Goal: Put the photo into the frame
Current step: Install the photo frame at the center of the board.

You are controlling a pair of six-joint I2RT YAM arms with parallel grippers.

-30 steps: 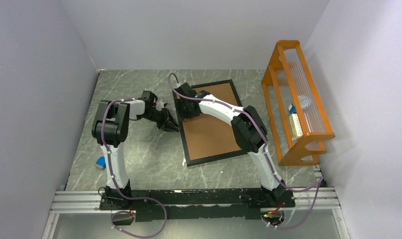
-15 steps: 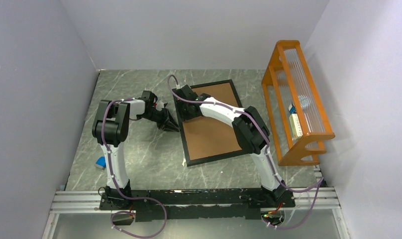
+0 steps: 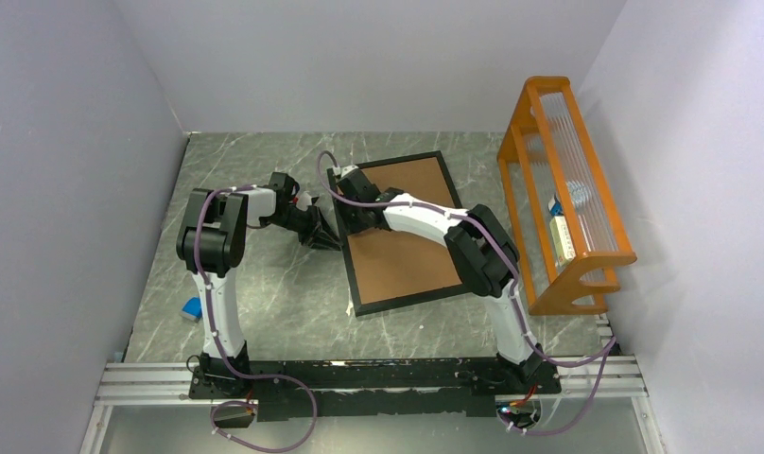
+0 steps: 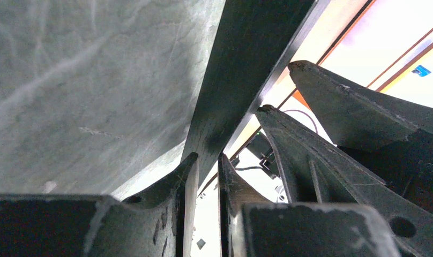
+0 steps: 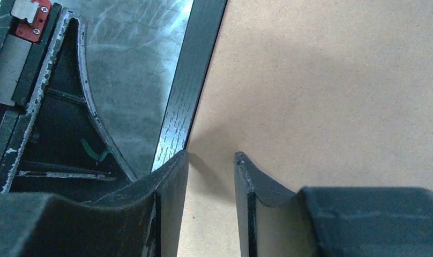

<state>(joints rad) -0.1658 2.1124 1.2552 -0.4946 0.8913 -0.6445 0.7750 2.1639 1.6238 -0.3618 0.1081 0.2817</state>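
Brown backing board (image 3: 402,253) fills the frame (image 3: 408,299), which lies back-up and skewed in the middle of the worktop (image 3: 284,303), so the opening for the photo is covered. The left jaws, set narrow, pinch the frame's left rail from outside; the left wrist view looks beneath that rail, so I judge they hold that side raised. The right jaws stand part-way apart just inside the same rail, one fingertip (image 5: 171,176) at its inner edge and the other on the board, holding nothing; they are probably placed to work the board loose. The sunflower photo shows in no view, and whether it sits under the board cannot be told. A white sliver (image 3: 350,307) at the frame's near-left corner is too small to name.
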